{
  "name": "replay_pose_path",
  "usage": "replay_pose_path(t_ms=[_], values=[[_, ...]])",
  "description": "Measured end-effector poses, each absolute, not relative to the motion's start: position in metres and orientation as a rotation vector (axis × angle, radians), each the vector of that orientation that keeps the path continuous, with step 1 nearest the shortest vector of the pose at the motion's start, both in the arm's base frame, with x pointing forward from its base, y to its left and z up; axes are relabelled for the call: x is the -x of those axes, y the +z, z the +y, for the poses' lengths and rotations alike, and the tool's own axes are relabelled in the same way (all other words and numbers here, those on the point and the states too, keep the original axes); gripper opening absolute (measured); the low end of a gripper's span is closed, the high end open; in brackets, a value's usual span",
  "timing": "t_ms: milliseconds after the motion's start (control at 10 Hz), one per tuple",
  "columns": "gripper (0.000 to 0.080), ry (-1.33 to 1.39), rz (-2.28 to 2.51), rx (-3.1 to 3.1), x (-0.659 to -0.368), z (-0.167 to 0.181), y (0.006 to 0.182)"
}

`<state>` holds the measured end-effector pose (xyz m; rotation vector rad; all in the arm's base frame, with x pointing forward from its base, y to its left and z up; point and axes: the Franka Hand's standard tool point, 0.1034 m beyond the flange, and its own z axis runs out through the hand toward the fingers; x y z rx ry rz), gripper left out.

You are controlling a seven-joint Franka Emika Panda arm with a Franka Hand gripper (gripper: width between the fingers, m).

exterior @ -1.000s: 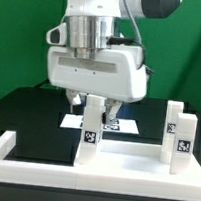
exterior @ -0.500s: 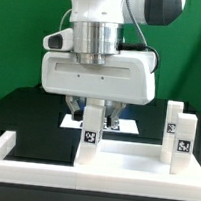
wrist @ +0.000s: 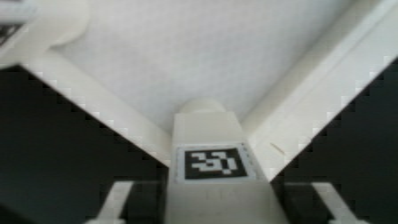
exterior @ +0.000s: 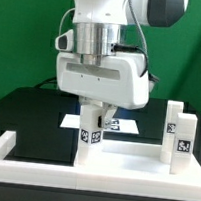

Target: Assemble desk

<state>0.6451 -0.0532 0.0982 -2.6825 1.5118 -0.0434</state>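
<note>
The desk slab [exterior: 133, 150] lies flat inside the white border rim [exterior: 41, 168]. One leg block [exterior: 91, 128] stands upright on the slab at the exterior view's left. Two more leg blocks [exterior: 181, 135] stand close together at the right. My gripper [exterior: 97, 114] hangs straight over the left leg with a finger on each side of its top. In the wrist view the leg [wrist: 217, 150] runs between the fingers [wrist: 125, 200], with a dark pad against each side, so the gripper [wrist: 217, 205] is closed on it. The slab [wrist: 196, 50] fills the space beyond.
The marker board [exterior: 121, 124] lies on the black table behind the gripper. The raised border rim [wrist: 107, 95] runs along the slab's front edge, close to the standing leg. A green wall is at the back.
The hand has turned about its vertical axis above the left leg. The leg and the two right legs stand where they stood.
</note>
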Motion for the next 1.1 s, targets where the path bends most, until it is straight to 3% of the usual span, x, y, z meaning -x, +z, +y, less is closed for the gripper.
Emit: replay_pose_path(t_ms=[600,1100], values=[[0.029,0.055,2.31,1.87,-0.6517,-0.0514,0.0971],[0.031,0.059,2.537,1.552,-0.6525,-0.05,0.0974]])
